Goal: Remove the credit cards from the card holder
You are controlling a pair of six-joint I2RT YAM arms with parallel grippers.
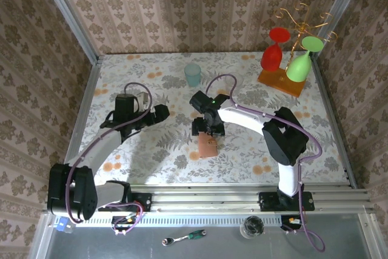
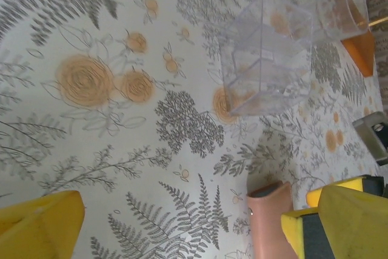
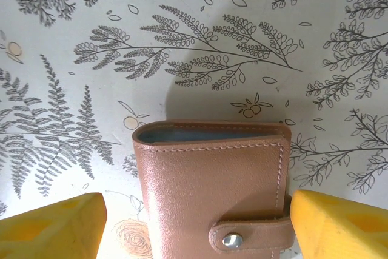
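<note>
My right fingers (image 3: 339, 222) spread wide, flanking the snapped-shut card holder (image 3: 209, 186) at lower centre | my left fingers (image 2: 36, 225) apart above the surface (image 2: 91, 150)

The holder (image 3: 212, 180) runs off the right wrist view's bottom edge; past a grey-blue sliver at its top, its contents cannot be told. From above, the right gripper (image 1: 207, 131) covers its far end.
</note>
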